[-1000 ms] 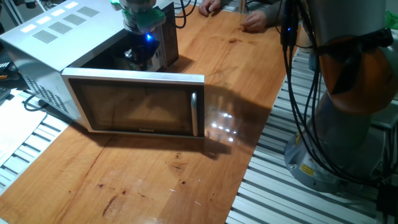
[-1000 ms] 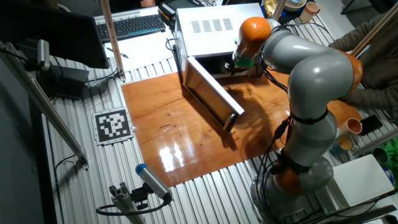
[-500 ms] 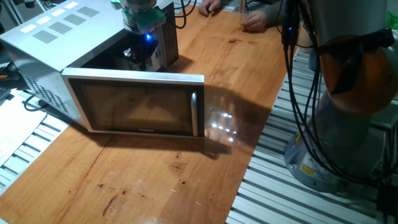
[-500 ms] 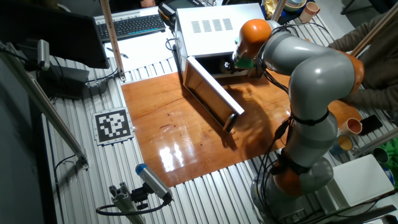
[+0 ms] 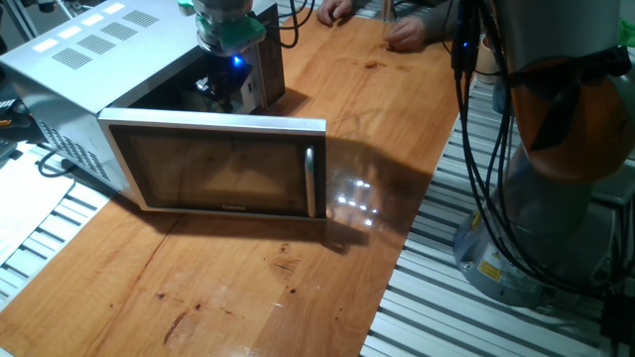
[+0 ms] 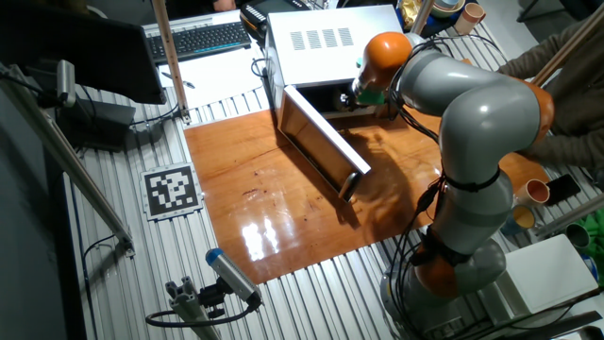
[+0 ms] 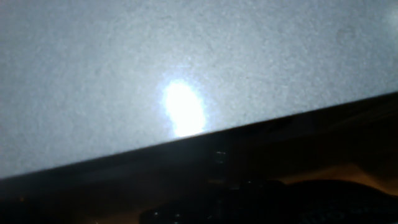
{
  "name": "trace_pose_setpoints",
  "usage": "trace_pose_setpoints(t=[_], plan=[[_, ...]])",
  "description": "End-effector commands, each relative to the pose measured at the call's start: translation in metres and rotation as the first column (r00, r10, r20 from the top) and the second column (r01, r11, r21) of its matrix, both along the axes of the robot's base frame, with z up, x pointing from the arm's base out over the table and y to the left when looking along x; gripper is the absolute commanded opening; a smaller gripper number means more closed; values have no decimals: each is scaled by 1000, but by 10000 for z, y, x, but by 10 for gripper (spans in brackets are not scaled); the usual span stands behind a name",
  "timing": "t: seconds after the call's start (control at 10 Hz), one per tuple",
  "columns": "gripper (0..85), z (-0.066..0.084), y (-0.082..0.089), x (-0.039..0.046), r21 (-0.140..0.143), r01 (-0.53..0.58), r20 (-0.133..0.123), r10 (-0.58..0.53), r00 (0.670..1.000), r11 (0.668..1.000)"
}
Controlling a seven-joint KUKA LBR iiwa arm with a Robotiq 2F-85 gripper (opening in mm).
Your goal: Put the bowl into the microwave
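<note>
The microwave (image 5: 74, 50) stands at the back left of the wooden table with its dark glass door (image 5: 213, 164) swung wide open; it also shows in the other fixed view (image 6: 326, 42). My gripper (image 5: 220, 91) reaches down into the open cavity, with a blue light on the hand above it. Its fingers are dark against the cavity, so I cannot tell how they stand. In the other fixed view the hand (image 6: 363, 97) is at the cavity mouth. The hand view shows only a grey inner wall (image 7: 186, 56) with glare and dark shapes below. Bowls show at the top right of the other fixed view.
The open door with its silver handle (image 5: 309, 178) juts over the table in front of the cavity. A person's hands (image 5: 407, 35) rest at the far table edge. A tan cup (image 6: 536, 192) sits right of the arm. A keyboard (image 6: 203, 38) lies left of the microwave.
</note>
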State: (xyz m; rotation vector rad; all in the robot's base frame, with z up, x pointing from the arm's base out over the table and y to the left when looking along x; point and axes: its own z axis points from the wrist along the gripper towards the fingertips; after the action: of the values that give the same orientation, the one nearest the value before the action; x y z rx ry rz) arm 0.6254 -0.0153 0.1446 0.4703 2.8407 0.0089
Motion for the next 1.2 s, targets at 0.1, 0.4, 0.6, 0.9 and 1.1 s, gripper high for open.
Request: trace_pose_setpoints(t=[0.1, 0.4, 0.6, 0.9, 1.1], plan=[[0, -5, 22, 34, 1, 5, 11, -5, 1000, 1000], [0, -5, 27, 80, 2, 0, 14, 0, 1000, 1000], [0, -2, 24, 93, 2, 0, 20, 0, 1000, 1000], [0, -5, 9, 110, 1, -3, 23, 3, 1000, 1000], [0, -13, 5, 117, 0, -5, 29, 5, 1000, 1000]])
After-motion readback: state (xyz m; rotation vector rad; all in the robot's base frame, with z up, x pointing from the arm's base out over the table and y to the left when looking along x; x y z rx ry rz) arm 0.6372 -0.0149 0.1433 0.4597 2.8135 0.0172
